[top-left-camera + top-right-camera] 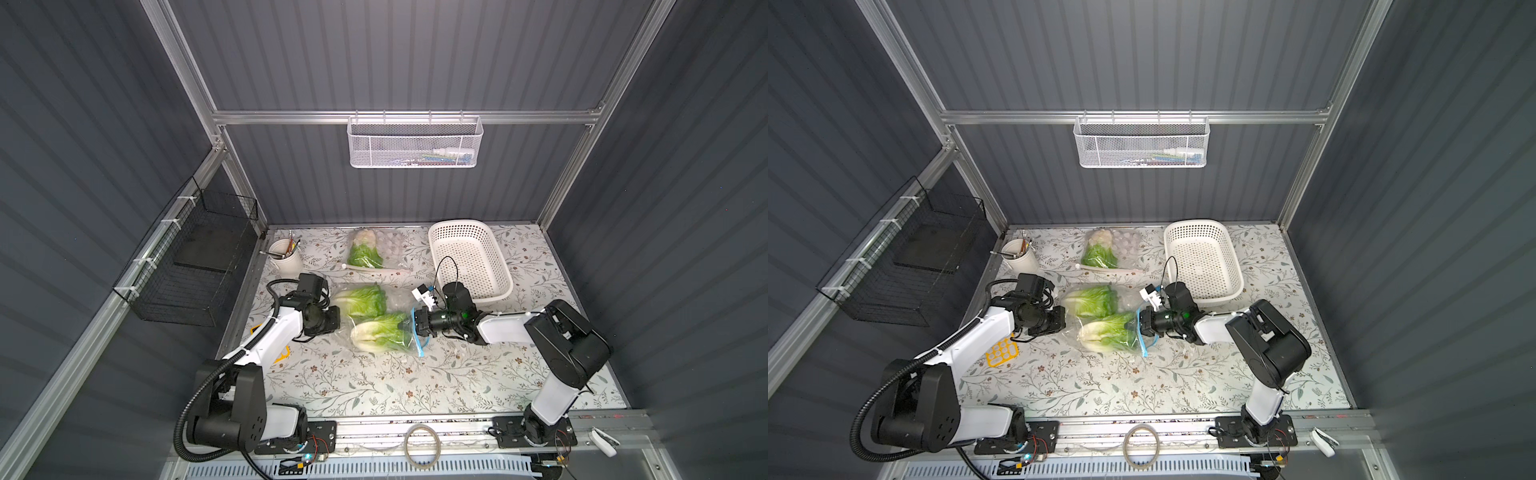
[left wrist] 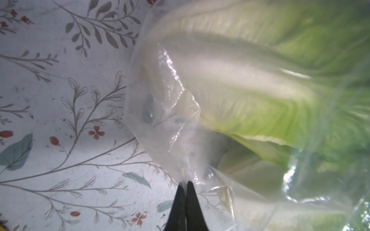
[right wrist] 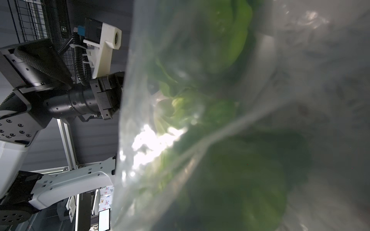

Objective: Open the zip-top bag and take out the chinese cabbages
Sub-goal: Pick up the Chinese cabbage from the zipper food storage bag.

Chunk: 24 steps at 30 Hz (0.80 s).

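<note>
Top views: zip-top bag (image 1: 397,300) held between both clamped jaws.

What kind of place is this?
Probably a robot test booth, not a home: grey panel walls on a metal frame close in a flowery table, with a left arm and a right arm bolted to its front rail.

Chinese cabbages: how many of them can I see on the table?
3. The back cabbage lies in a second clear bag. In the middle, inside the zip-top bag, lie the farther cabbage and the nearer cabbage. More could be hidden beneath.
</note>
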Motion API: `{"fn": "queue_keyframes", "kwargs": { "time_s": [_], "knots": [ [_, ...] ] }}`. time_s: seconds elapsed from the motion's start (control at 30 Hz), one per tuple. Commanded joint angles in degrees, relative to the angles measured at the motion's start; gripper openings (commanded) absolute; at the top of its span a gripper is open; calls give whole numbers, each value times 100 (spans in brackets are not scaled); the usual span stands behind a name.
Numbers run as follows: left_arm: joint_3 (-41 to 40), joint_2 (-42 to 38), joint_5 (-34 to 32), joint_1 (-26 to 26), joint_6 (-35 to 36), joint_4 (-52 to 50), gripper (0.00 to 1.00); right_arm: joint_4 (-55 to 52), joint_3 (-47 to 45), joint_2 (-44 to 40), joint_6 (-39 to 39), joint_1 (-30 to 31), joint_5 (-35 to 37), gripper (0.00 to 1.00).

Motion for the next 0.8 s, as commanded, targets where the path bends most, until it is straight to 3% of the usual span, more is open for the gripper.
{"fn": "queue_keyframes", "kwargs": {
  "time_s": [0.0, 0.77],
  "knots": [
    [28, -123, -210, 33, -115, -160, 0, -207, -12, -315, -268, -92, -35, 0],
    [22, -209, -677, 33, -221, -241, 0, -648, -334, -1005, -563, -359, 10, 0]
  ]
}}
